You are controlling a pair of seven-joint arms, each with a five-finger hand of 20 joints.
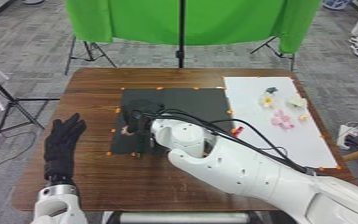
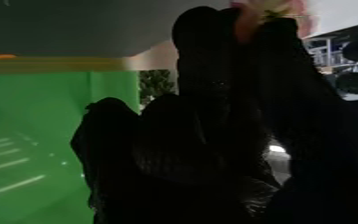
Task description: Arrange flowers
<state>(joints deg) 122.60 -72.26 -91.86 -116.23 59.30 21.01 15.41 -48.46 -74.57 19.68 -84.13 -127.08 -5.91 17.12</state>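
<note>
The right hand in its black fabric glove (image 1: 142,120) is hovering over the black rectangular mat (image 1: 199,102), its fingers pinching a pink-petalled flower (image 2: 286,11). The left hand in its black fabric glove (image 1: 63,145) is hovering over the left of the brown wooden counter (image 1: 95,172), fingers extended. Another pink flower cluster (image 1: 282,120) and a yellow-and-white flower (image 1: 268,101) are lying on the white sheet (image 1: 302,150).
</note>
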